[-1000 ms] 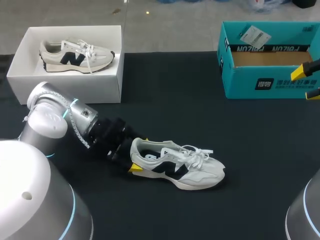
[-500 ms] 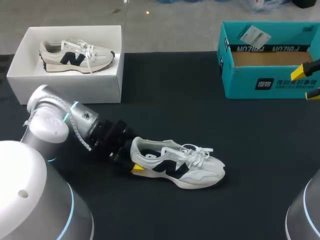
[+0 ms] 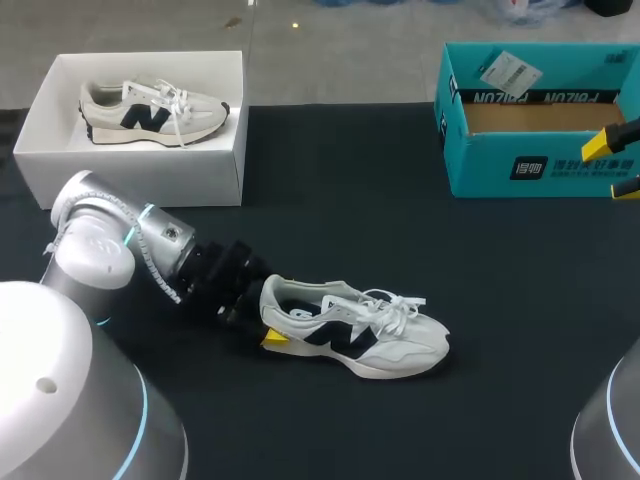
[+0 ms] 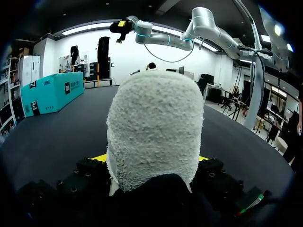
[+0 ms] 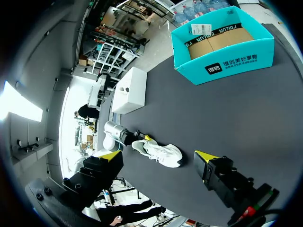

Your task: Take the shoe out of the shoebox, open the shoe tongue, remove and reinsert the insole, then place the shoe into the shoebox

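Your left gripper is clamped on the heel of the white-and-navy lace-up sneaker, probably pinning it upright on the black table for the tongue work. Well beyond the sneaker's toe, your right gripper hangs spread wide beside the open teal cardboard box, which bears a white sticker and side print.

Left end effector clamped (right spread)
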Tool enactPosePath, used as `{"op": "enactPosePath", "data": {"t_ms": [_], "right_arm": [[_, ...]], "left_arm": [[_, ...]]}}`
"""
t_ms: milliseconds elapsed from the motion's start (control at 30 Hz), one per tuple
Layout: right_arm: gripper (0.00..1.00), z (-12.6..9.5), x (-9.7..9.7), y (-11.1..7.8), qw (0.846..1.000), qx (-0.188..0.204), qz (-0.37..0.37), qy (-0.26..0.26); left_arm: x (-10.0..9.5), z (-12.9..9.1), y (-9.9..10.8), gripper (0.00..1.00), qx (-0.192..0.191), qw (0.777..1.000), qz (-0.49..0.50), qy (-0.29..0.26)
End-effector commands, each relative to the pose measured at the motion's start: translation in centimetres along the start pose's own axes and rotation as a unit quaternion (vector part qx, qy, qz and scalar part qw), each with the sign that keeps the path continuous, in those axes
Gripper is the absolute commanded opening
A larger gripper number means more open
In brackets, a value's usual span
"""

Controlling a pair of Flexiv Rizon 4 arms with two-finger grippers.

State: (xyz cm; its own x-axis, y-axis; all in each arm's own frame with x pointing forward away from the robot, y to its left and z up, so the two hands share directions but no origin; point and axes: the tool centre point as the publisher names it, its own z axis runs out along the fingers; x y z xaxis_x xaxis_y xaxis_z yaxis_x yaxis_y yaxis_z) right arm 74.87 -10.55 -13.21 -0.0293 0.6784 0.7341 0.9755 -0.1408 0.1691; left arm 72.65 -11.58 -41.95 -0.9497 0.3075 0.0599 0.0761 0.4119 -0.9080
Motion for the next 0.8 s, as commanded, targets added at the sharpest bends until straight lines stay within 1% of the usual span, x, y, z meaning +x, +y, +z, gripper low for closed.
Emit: {"op": "enactPosePath", "data": {"t_ms": [33,167,233,333,367,400,467,567,667,800], "right_arm": [[1.0,0.1,0.0,0.0,1.0,0.001,0.001,-0.001],[1.0,0.1,0.0,0.0,1.0,0.001,0.001,-0.001],[1.0,0.1,0.0,0.0,1.0,0.001,0.001,-0.001],[1.0,0.1,0.0,0.0,1.0,0.001,0.001,-0.001],[1.0,0.1,0.0,0.0,1.0,0.001,0.001,-0.001],[1.0,0.1,0.0,0.0,1.0,0.001,0.001,-0.001],[1.0,0.1,0.0,0.0,1.0,0.001,0.001,-0.001],[1.0,0.1,0.0,0.0,1.0,0.001,0.001,-0.001],[1.0,0.1,0.0,0.0,1.0,0.001,0.001,-0.001],[1.0,0.1,0.0,0.0,1.0,0.001,0.001,-0.001]], "left_arm": [[0.1,-0.1,-0.1,0.0,-0.001,1.0,0.0,0.0],[0.5,0.0,-0.2,0.0,0.002,0.999,-0.018,-0.045],[0.7,0.0,-0.4,0.0,-0.004,0.997,-0.028,-0.066],[1.1,0.2,-0.9,0.0,-0.013,0.995,-0.042,-0.089],[1.1,0.2,-1.0,0.0,-0.01,0.996,-0.038,-0.086],[1.2,0.2,-1.0,0.0,-0.019,0.993,-0.054,-0.105],[1.3,0.3,-1.3,0.0,-0.038,0.99,-0.06,-0.124],[1.4,0.4,-1.5,0.0,-0.059,0.987,-0.065,-0.136],[1.2,0.4,-1.2,0.0,-0.068,0.986,-0.07,-0.138],[0.7,0.3,-0.3,0.0,-0.071,0.987,-0.077,-0.125]]}}
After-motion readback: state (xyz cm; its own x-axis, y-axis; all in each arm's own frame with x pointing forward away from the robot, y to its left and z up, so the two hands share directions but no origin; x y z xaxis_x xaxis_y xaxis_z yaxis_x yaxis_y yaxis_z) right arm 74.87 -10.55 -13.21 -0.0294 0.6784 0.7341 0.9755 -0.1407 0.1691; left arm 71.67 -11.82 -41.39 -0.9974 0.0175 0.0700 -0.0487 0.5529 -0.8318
